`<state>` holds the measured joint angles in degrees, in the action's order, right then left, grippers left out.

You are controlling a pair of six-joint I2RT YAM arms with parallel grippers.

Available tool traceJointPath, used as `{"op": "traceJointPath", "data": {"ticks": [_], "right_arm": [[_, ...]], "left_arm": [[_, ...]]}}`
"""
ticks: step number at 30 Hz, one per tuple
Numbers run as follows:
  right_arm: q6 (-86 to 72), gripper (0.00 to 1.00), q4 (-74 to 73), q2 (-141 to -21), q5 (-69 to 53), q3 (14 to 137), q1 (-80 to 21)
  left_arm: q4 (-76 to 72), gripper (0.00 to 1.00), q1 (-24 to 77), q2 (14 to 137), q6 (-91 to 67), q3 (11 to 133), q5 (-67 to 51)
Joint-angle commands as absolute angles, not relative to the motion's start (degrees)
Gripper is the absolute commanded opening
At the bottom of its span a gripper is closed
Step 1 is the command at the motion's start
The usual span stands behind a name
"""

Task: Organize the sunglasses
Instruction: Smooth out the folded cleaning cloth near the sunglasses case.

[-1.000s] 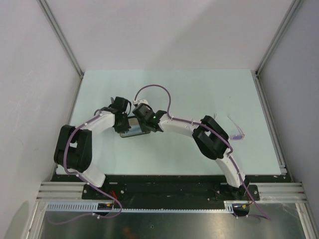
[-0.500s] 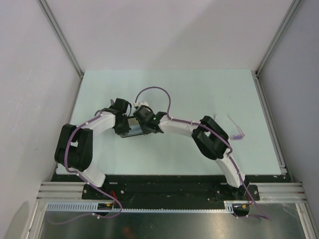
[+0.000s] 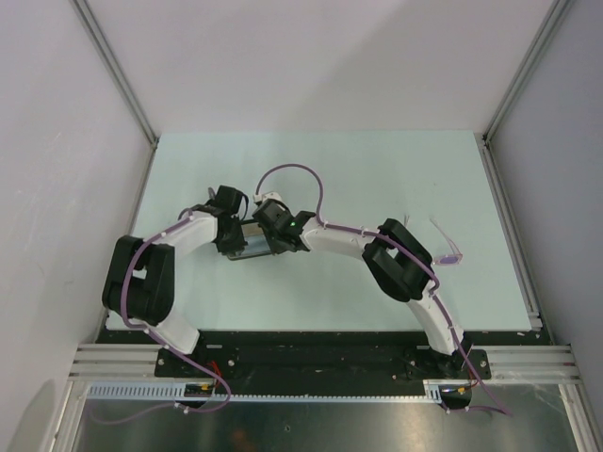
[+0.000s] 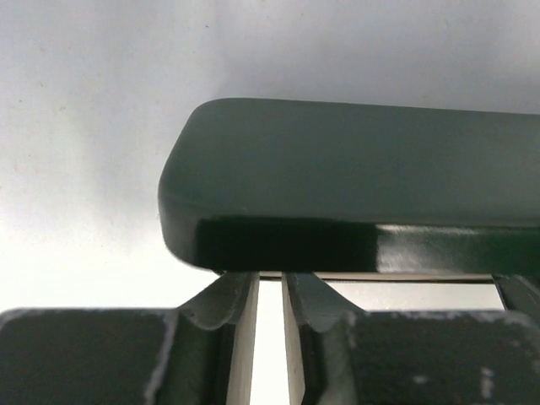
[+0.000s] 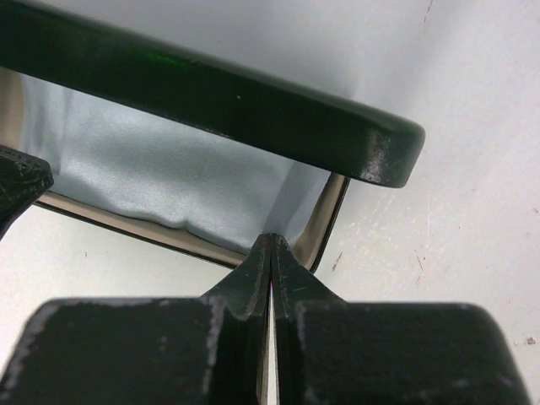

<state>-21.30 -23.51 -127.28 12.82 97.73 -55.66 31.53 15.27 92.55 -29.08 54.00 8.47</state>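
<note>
Pink sunglasses [image 3: 450, 247] lie well right of the right gripper [image 5: 270, 245].

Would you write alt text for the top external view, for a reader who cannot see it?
The left arm and right arm meet at a dark case left of the table's centre. The pink-framed sunglasses lie apart on the pale table, near its right edge.

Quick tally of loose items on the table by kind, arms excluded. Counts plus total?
sunglasses: 1
black case, lid up: 1
pale blue cloth, inside the case: 1
Total: 3
</note>
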Motion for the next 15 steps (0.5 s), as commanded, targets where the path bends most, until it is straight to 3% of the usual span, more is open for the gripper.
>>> {"op": "traceJointPath", "data": {"ticks": [1, 4, 9, 15], "right_arm": [[-18.9, 0.00, -19.9, -124.2, 14.1, 100.5, -56.2], [-18.3, 0.02, -18.2, -125.3, 14.7, 101.3, -56.9], [-18.5, 0.26, -18.3, -127.4, 12.7, 103.6, -56.9], [-18.6, 0.28, -14.7, -129.2, 8.6, 101.7, -56.4]], "left_arm": [[31.6, 0.24, 15.6, 86.9, -30.9, 55.5, 9.9], [30.9, 0.35, 15.6, 85.3, -32.1, 55.5, 10.8], [30.0, 0.37, 15.6, 86.6, -32.9, 54.6, 9.4], [28.2, 0.36, 15.4, 88.9, -34.9, 53.4, 9.2]]}}
